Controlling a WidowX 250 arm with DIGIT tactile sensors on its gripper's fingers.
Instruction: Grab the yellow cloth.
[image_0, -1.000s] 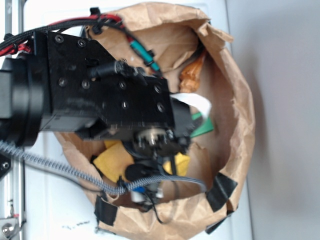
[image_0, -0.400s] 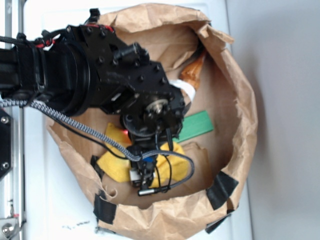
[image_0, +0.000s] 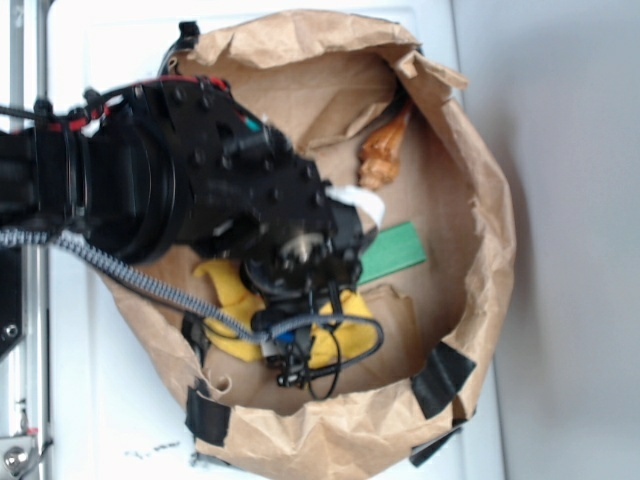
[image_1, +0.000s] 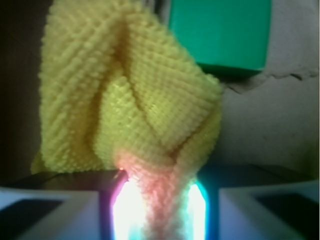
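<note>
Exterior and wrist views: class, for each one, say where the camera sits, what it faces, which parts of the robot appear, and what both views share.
Exterior: sits overhead, looking down into the brown paper bag; the black arm and its cables cover much of the scene, with the gripper visible at the arm's end.
Wrist: sits on the arm just behind the gripper, facing forward at close range; only the glowing fingers show at the bottom edge, pinching a fold of cloth.
Shared: the yellow cloth and the green block beside it.

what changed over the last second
The gripper came down and closed on the yellow cloth, bunching a fold between its fingers; the arm's wrist also turned. The green block and the paper bag stayed put.
</note>
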